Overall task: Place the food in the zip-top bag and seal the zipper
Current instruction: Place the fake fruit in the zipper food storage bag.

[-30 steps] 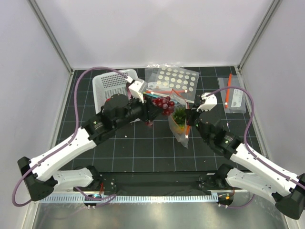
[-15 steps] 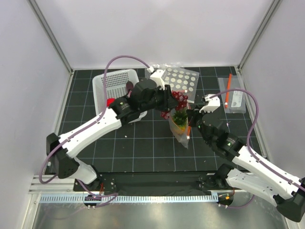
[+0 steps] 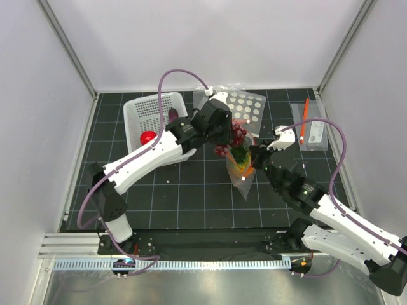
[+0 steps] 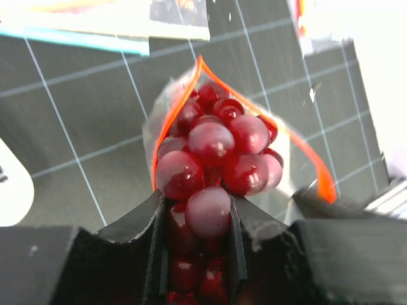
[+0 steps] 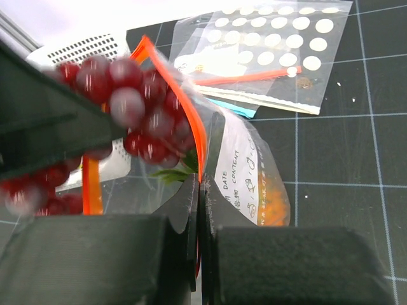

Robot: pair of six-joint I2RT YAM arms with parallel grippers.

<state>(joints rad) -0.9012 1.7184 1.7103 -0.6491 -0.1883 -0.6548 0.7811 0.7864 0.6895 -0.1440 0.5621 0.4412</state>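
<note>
**Grapes at the bag mouth, bag pinched open**

Top view: the grape bunch [image 3: 237,135] is clamped by the left gripper [image 3: 230,132] right over the mouth of the zip-top bag [image 3: 244,176], mid-table. The bag's rim is pinched by the right gripper [image 3: 254,159]. The pineapple [image 3: 240,154] can be seen inside the bag, and the apple [image 3: 148,136] is parked in the white basket [image 3: 143,111].

Left wrist: the grapes are squeezed between both fingers. The bunch's far end is ringed by the zipper [image 4: 170,133], which is spread open.

Right wrist: the zipper edge is nipped between jaws pressed fully together, with the grapes seen just beside it.
</note>
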